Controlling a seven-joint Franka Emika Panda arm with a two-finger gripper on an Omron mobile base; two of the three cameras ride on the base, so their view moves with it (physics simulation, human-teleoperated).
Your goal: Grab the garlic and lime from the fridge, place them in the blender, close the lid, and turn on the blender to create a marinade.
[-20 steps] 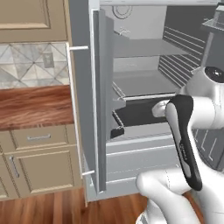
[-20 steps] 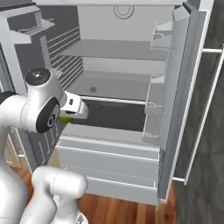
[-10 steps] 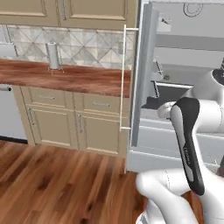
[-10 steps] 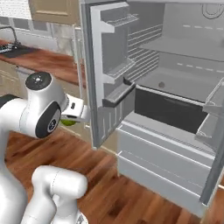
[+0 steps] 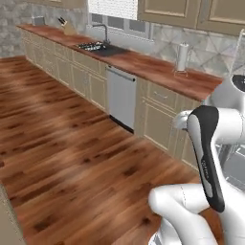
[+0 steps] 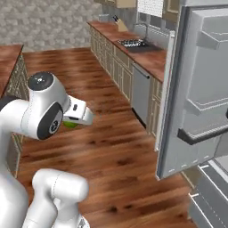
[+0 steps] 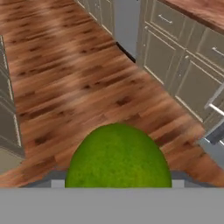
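Gripper [image 7: 117, 186] around lime [image 7: 117, 157], above floor [image 7: 65, 78]

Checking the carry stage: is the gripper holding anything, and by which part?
The gripper holds the lime, clamped across its sides; the exact contact points are hidden.

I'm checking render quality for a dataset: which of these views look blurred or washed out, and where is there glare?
Left base view: wood floor smeared, far counter soft. Right base view: sharper, pale sheen on the fridge door. Hand view: lime at the gripper is crisp and grainy, the floor behind it carries a broad pale glare streak.
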